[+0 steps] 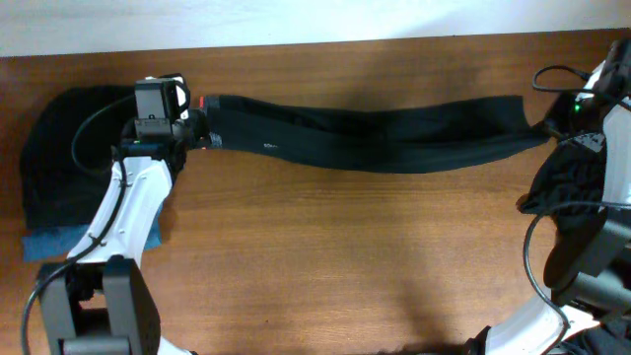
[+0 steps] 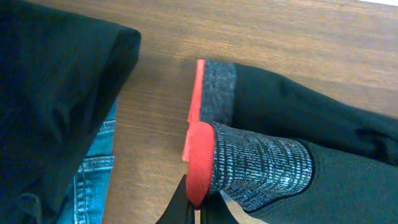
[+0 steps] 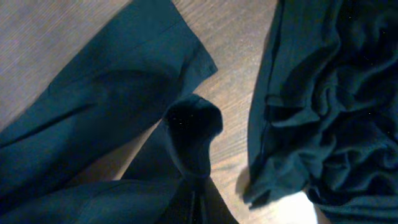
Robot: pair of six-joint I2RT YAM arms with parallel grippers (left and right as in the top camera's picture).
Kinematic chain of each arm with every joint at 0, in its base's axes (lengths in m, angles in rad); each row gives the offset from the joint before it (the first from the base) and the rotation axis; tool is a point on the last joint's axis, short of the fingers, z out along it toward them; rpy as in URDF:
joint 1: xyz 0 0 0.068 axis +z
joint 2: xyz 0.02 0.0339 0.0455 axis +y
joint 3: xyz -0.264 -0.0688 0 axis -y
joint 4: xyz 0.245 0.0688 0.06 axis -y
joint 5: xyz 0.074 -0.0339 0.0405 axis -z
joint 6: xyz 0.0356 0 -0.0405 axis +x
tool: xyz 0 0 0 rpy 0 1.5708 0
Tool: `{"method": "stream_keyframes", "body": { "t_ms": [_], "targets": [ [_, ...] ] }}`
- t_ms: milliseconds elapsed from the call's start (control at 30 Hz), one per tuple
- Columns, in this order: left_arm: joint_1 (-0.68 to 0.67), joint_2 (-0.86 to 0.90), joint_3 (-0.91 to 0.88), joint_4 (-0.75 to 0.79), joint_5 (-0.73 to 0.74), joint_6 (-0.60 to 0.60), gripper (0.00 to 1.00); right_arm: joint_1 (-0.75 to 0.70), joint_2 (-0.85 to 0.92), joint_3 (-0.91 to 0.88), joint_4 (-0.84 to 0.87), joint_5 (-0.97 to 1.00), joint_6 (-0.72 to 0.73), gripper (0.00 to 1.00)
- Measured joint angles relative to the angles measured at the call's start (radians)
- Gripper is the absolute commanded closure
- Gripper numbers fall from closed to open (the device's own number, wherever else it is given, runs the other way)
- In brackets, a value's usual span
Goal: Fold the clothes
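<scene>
The black leggings (image 1: 375, 138) lie stretched out along the far side of the table (image 1: 345, 256). The left claw (image 2: 196, 200) is pinched tight on their red-edged waistband (image 2: 261, 165); the right claw (image 3: 198, 186) squeezes their leg end.

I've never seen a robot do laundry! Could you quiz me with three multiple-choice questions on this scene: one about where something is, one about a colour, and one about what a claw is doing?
1. Where on the table are the leggings?
A) Bunched in a heap at its middle
B) Draped over its near edge
C) Stretched long across its far side

2. What colour is the waistband's edge?
A) Coral-red
B) Green
C) Yellow

3. What is the left claw doing?
A) Open above bare wood
B) Shut on the waistband's edge
C) Gripping denim

Answers: 1 C, in the overhead view they run from the left claw to the right claw. 2 A, the left wrist view shows it close up. 3 B, its fingers pinch the red edge.
</scene>
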Motion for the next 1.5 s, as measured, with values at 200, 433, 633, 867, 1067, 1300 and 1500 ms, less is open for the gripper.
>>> {"method": "stream_keyframes", "body": {
  "t_ms": [200,433,633,867,1067,1300,1500],
  "targets": [
    [0.000,0.046,0.000,0.111,-0.043,-0.008,1.00,0.000,0.049,0.000,0.070,0.000,0.023,0.96],
    [-0.003,0.143,0.000,0.233,-0.055,-0.009,0.99,0.016,0.113,0.001,0.158,0.000,0.039,0.96],
    [-0.019,0.207,0.001,0.338,-0.063,-0.009,0.99,0.051,0.162,0.002,0.239,0.005,0.053,0.96],
    [-0.023,0.256,0.001,0.397,-0.066,-0.009,0.99,0.086,0.224,0.003,0.330,0.026,0.090,0.95],
    [-0.023,0.297,0.002,0.464,-0.071,-0.008,0.25,0.090,0.285,0.004,0.444,0.040,0.166,0.55],
    [-0.017,0.317,0.002,0.451,-0.122,-0.019,0.01,0.089,0.316,0.004,0.439,0.090,0.216,0.44],
    [0.006,0.323,0.103,0.188,-0.137,-0.018,0.01,0.072,0.316,0.008,0.355,0.103,0.227,0.31]
  ]
}}
